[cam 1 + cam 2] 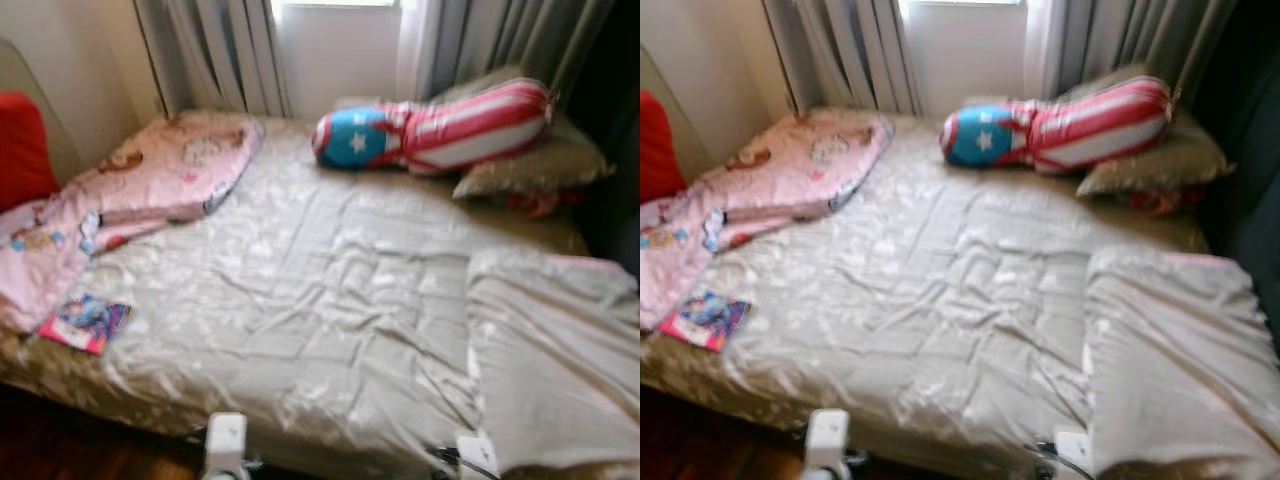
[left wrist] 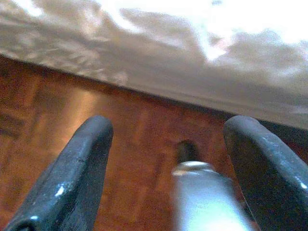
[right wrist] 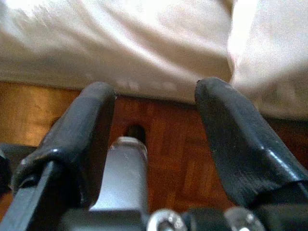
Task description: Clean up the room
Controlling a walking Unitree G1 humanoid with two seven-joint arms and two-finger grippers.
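A bed with a wrinkled beige cover (image 1: 330, 290) lies before me. A pink printed blanket (image 1: 150, 180) is bunched at its left side, and a small colourful book (image 1: 85, 323) rests near the left front corner. A red, white and blue striped bolster pillow (image 1: 430, 130) lies at the head on a beige pillow (image 1: 545, 165). A pale folded sheet (image 1: 560, 350) covers the right front part. My left gripper (image 2: 166, 139) hangs open over the wooden floor beside the bed edge. My right gripper (image 3: 154, 103) is open too, low by the bed's edge.
Grey curtains (image 1: 215, 50) and a bright window (image 1: 335, 40) stand behind the bed. A red cushion (image 1: 22, 145) sits at the far left. Dark wooden floor (image 2: 57, 120) runs along the bed's front. A dark piece of furniture (image 1: 1250, 200) stands at the right.
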